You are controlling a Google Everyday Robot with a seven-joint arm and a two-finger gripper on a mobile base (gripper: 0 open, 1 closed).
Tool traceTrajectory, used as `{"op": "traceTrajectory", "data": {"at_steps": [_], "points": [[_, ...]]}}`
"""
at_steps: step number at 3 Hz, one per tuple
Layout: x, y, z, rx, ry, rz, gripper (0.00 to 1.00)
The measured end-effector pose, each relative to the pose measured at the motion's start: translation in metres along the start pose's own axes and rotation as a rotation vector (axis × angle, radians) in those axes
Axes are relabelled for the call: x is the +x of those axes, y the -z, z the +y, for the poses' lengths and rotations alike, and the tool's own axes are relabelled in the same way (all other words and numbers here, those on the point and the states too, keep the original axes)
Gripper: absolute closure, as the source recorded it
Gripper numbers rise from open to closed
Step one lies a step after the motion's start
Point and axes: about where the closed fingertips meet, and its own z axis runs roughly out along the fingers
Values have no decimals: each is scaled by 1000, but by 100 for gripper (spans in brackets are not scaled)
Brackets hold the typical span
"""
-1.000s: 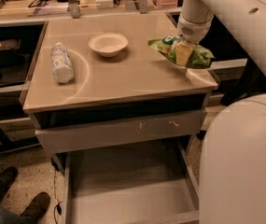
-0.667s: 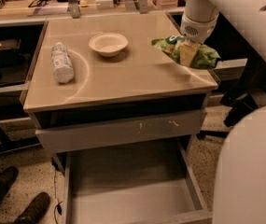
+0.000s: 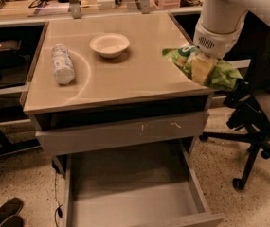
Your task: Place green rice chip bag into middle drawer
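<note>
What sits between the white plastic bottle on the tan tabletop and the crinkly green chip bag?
A shallow white bowl, slightly further back, per the camera view. The gripper holds the crinkly green chip bag at the right edge of the tabletop.

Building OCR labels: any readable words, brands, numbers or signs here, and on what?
No text is legible.
Crinkly bright green snack bag, gripped by the end effector at the beige tabletop's right edge: white lettering, blurred.
White plastic bottle lying on its side: label print too small.
Grey drawer front: white scratches only.
</note>
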Motion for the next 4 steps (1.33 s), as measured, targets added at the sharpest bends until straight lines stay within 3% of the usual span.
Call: {"op": "traceTrajectory", "data": {"at_steps": [1, 2, 3, 4], "points": [[15, -13, 16, -12, -2, 44, 100], [13, -14, 14, -11, 1, 41, 100], [30, -21, 46, -64, 4, 60, 100], [59, -41, 107, -179, 21, 118, 100]]}}
